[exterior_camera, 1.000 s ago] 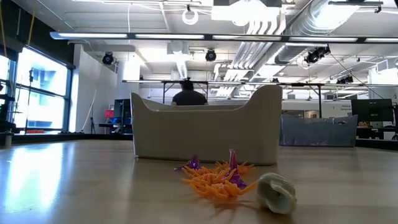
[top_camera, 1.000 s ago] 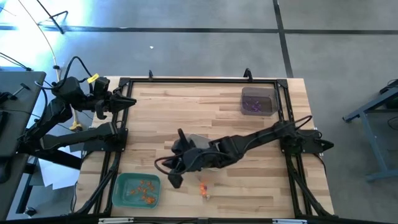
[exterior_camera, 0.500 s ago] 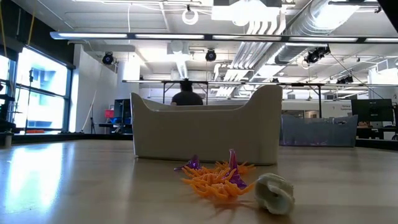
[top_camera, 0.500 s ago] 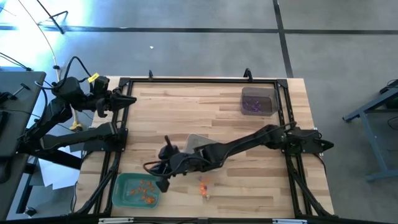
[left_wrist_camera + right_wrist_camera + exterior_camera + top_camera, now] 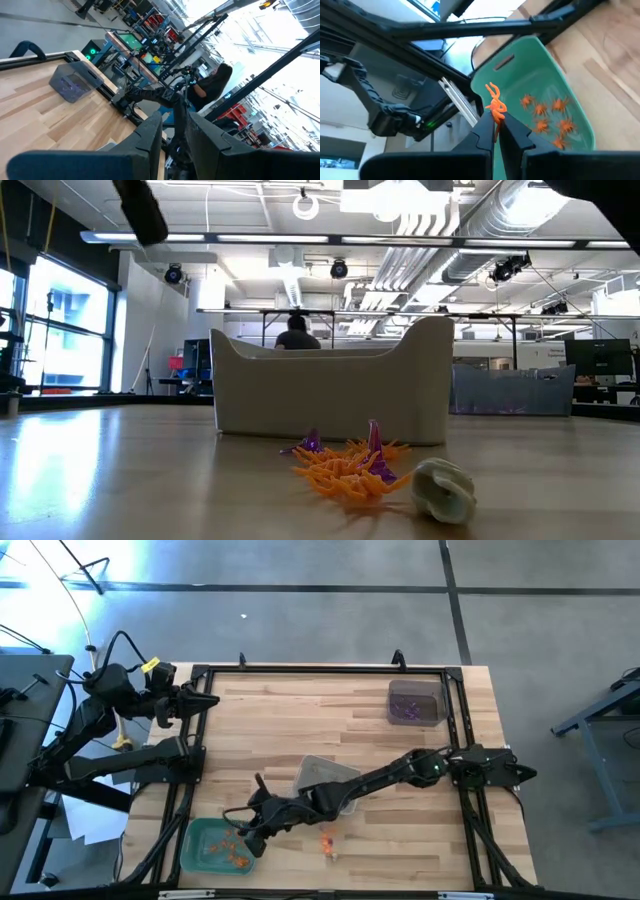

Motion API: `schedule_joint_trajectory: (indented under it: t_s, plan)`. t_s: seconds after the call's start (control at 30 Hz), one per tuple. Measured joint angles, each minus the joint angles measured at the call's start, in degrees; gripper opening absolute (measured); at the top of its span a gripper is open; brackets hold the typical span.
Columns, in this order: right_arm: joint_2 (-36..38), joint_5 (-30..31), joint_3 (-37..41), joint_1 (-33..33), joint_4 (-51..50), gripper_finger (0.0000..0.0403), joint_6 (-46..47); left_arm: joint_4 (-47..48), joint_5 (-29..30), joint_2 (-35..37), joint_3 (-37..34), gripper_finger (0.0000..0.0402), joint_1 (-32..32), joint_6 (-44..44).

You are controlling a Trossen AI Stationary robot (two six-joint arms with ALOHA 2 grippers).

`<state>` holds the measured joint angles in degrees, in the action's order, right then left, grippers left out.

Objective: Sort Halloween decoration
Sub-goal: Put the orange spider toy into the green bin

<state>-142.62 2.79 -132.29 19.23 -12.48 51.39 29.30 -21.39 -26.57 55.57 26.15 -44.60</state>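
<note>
My right gripper reaches across the table and hangs over the right rim of the green tray at the near left. It is shut on an orange spider-like trinket. Several orange trinkets lie in that tray. A small pile of orange and purple trinkets with a whitish one rests on the table near the front edge, also seen as a pile from above. My left gripper waits level at the far left, open and holding nothing. My right gripper pinches the orange trinket by its lower part between its two fingertips. The fingers slant downward from the table's right. The trinket sticks out past the fingertips, its curled legs free, lifted clear above the green tray.
A grey tray stands mid-table, partly under my right arm, and shows as a beige tub behind the pile. A dark tray with purple trinkets sits at the far right. A person sits in the room beyond the table.
My right gripper has gone toward the table's left and near edges and down, from beside the pile to over the green tray's rim, still shut on the orange trinket. The pile has stayed where it was.
</note>
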Motion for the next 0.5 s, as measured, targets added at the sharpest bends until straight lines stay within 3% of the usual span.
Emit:
schedule_joint_trajectory:
  t_s: [0.5]
  plan:
    - [-3.35,-0.81,0.04,0.81,-0.17,0.0007,2.91,0.02,0.1,0.02,0.0,0.0076,0.0,-0.31]
